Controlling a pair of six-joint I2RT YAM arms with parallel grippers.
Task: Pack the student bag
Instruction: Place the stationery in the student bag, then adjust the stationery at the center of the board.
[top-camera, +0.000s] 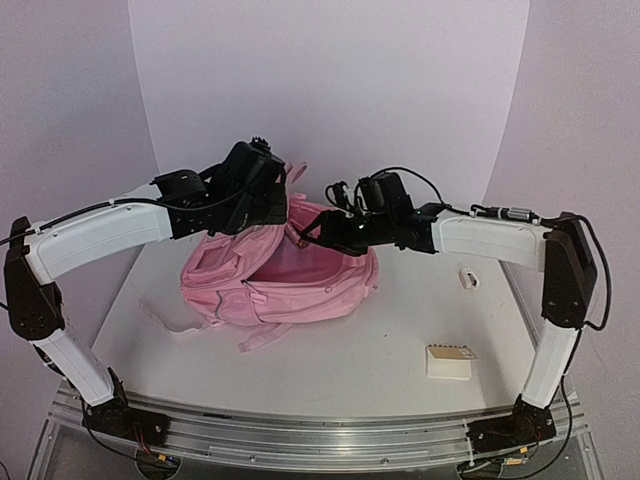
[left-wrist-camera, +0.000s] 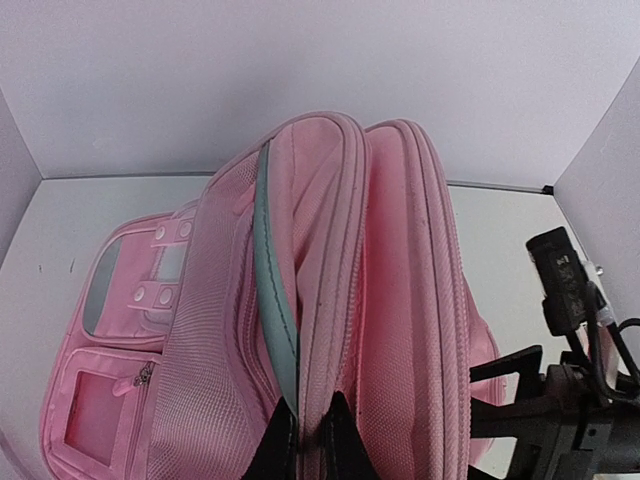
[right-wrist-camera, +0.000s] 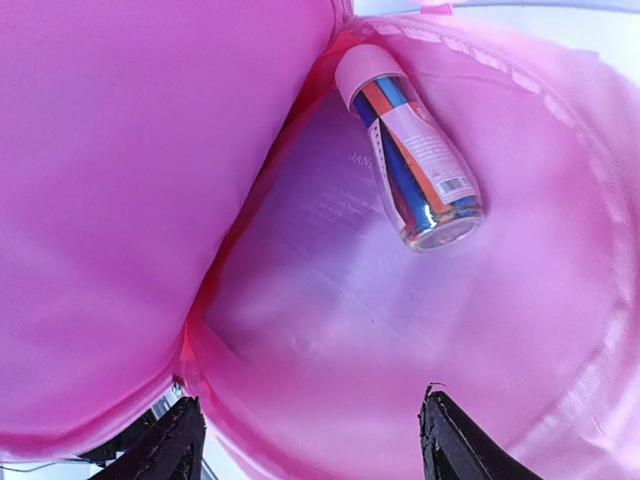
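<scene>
The pink student bag (top-camera: 280, 285) lies on the table with its main compartment open. My left gripper (top-camera: 268, 205) is shut on the bag's upper zipper edge (left-wrist-camera: 318, 300) and holds it up; its black fingertips (left-wrist-camera: 345, 445) pinch the pink fabric beside a teal strip. My right gripper (top-camera: 318, 232) is open at the bag's mouth, looking inside. In the right wrist view its fingers (right-wrist-camera: 455, 450) are spread wide and empty (right-wrist-camera: 310, 440). A clear tube of coloured markers with a pink cap (right-wrist-camera: 408, 150) lies inside the bag's pink lining (right-wrist-camera: 330, 300).
A white and tan box (top-camera: 450, 362) lies on the table at the front right. A small white object (top-camera: 468, 278) lies near the right arm. Pink straps (top-camera: 185, 325) trail left and forward of the bag. The right arm (left-wrist-camera: 570, 400) shows beside the bag.
</scene>
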